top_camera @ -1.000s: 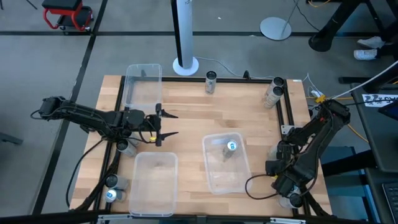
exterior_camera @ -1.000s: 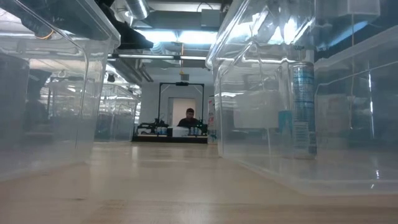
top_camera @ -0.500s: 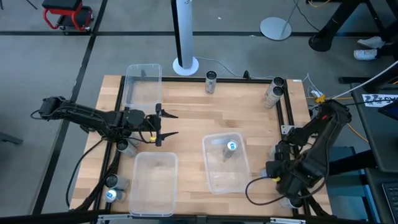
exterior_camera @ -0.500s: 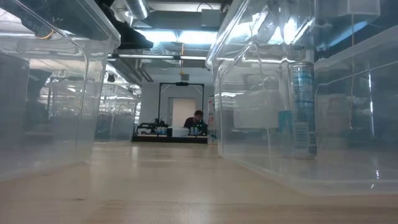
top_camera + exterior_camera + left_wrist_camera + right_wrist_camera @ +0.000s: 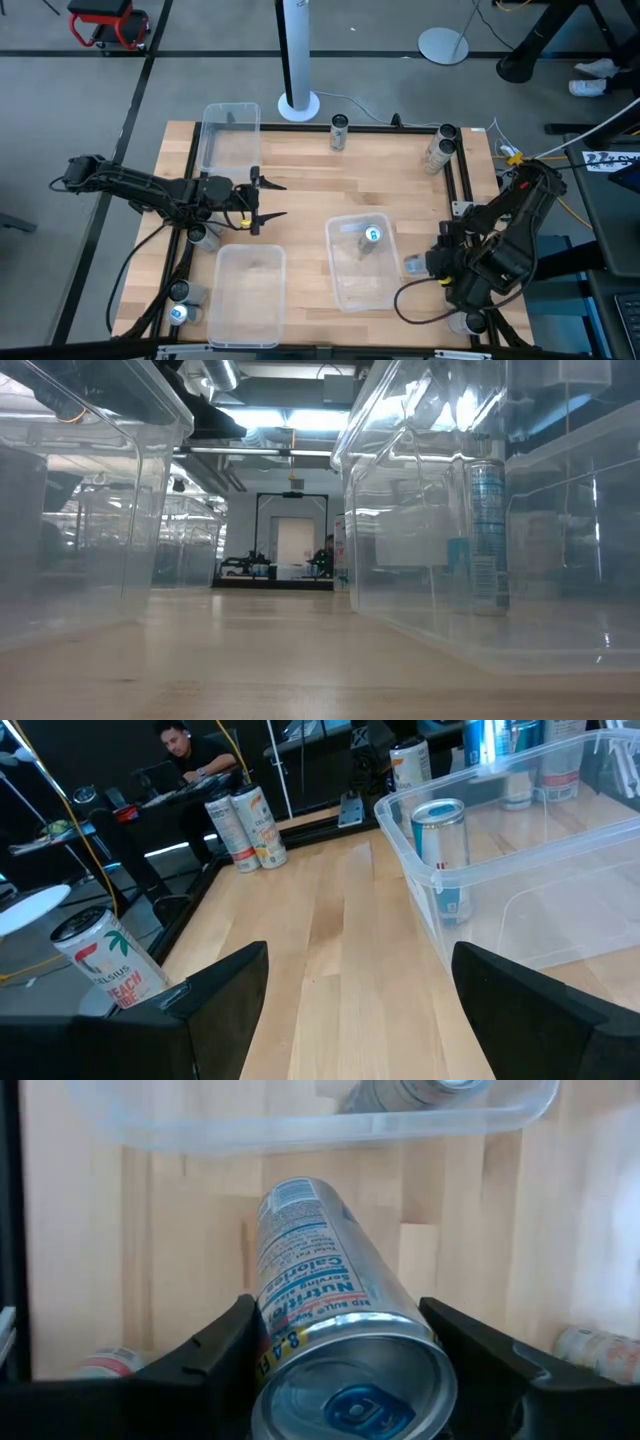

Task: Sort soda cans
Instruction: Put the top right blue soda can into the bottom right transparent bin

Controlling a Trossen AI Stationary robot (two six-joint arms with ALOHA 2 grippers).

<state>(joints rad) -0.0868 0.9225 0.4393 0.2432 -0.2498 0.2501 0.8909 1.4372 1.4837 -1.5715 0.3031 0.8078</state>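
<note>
While the left arm waits, the right one holds a load.
Right gripper (image 5: 345, 1380): closed around a silver can (image 5: 325, 1300) lying on its side, near the table's right edge, just beside the clear bin (image 5: 345, 290).
Left gripper (image 5: 268, 200): fingers spread wide, holding nothing, above bare wood at table's left.
Bin contents: one blue-topped can (image 5: 372, 236) upright.

**Two dark arms, cabled and jointed**

Both arms are matte black, built of slim segments with bulkier rounded joints. Black cables loop loosely beside each arm. The left gripper (image 5: 268, 200) ends in thin pointed black fingers; the right gripper (image 5: 345, 1342) shows broad, flat, dark fingers (image 5: 215, 1355).
</note>
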